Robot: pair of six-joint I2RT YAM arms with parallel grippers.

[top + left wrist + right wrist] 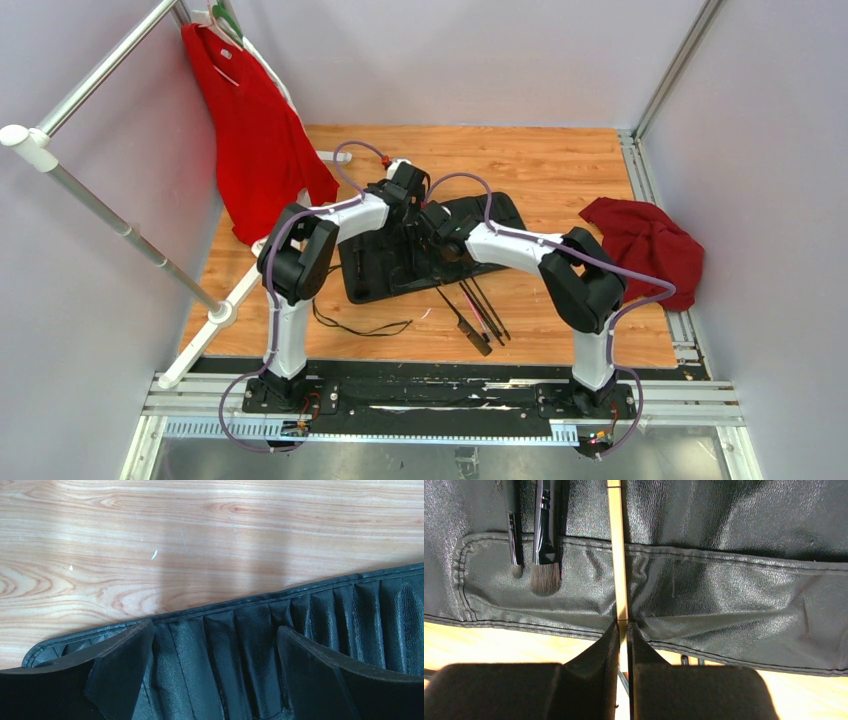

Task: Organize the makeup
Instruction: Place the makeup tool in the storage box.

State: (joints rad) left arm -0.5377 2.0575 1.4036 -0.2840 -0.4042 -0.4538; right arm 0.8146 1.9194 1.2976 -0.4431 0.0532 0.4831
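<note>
1. Two end effectors work over the long black leatherette roll-up case (724, 580) on the wood-grain tabletop (560, 170).
2. Right end effector (622, 629): closed on a thin pale-tan makeup stick (616, 555), pinched at its near end.
3. Key relation: the stick's long axis runs straight out from the fingertips and crosses the case's stitched band squarely. Its far tip is out of view.
4. Two black-handled brushes (545, 555) lie on the case beside it, parallel, bristles toward the end effector.
5. Left end effector (215, 630): open, holding nothing, over the pleated slots.
6. Several thin black brushes (478, 308) lie loose on the tabletop, nearer the right arm.
</note>
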